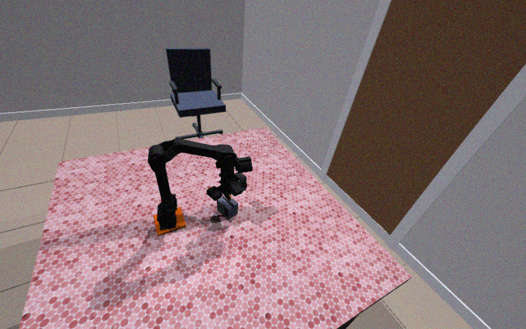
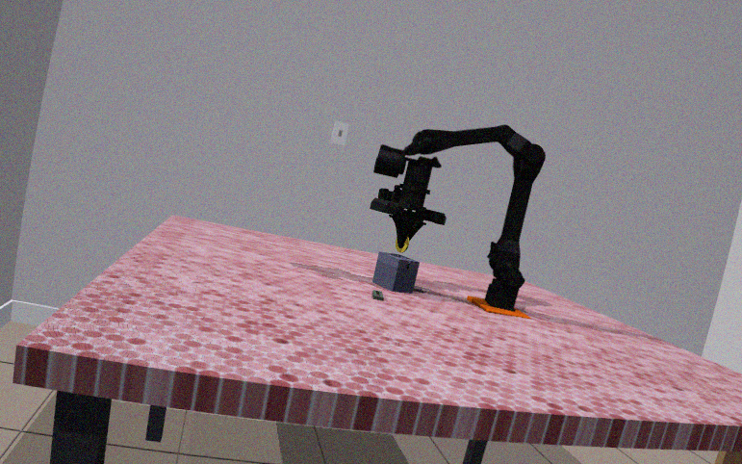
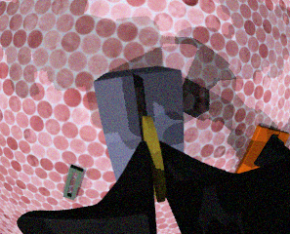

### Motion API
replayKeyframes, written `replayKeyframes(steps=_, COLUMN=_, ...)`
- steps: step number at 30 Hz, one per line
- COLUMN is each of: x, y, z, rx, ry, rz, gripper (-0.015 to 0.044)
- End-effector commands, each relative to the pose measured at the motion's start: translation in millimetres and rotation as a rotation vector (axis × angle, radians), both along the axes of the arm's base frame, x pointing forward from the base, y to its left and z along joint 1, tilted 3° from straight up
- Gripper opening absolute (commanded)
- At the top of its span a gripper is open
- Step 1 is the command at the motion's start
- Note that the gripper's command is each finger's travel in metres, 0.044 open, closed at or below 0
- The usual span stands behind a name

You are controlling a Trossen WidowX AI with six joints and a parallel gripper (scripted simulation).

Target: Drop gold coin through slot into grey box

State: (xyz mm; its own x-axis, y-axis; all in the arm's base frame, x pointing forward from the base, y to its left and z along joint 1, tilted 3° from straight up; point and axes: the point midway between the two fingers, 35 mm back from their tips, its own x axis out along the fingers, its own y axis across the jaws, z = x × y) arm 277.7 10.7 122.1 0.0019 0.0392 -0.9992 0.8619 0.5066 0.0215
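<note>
The gold coin (image 2: 398,248) (image 3: 152,141) is held on edge between the fingertips of my gripper (image 2: 401,241) (image 3: 148,146), which is shut on it. The coin's lower rim is just above the lid of the grey box (image 1: 227,207) (image 2: 392,271) (image 3: 117,112). In the wrist view the dark slot (image 3: 139,93) runs away from the coin's far end, and coin and slot look roughly in line, with a slight difference in angle. Part of the slot is hidden by coin and fingers. The small dark-green holder (image 2: 377,295) (image 3: 73,182) is empty beside the box.
The box and holder stand on the pink-patterned table (image 1: 297,265) (image 2: 246,328). The arm's orange base plate (image 1: 180,218) (image 2: 477,302) (image 3: 250,151) lies to one side of the box. A chair (image 1: 197,99) stands beyond the table.
</note>
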Motion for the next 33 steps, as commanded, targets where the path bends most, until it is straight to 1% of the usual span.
replayKeyframes(steps=1, x=-1.4, y=0.1, z=-3.7, rx=0.0, ry=0.006, rz=0.005, gripper=0.0)
replayKeyframes(steps=22, x=-1.5, y=0.4, z=-10.8, rx=0.0, ry=0.006, rz=0.004, gripper=0.0)
replayKeyframes(steps=28, x=-0.3, y=0.2, z=-7.5, rx=0.0, ry=0.0, rz=0.002, gripper=0.0157)
replayKeyframes(steps=33, x=-0.3, y=0.2, z=-7.5, rx=0.0, ry=0.0, rz=0.002, gripper=0.0161)
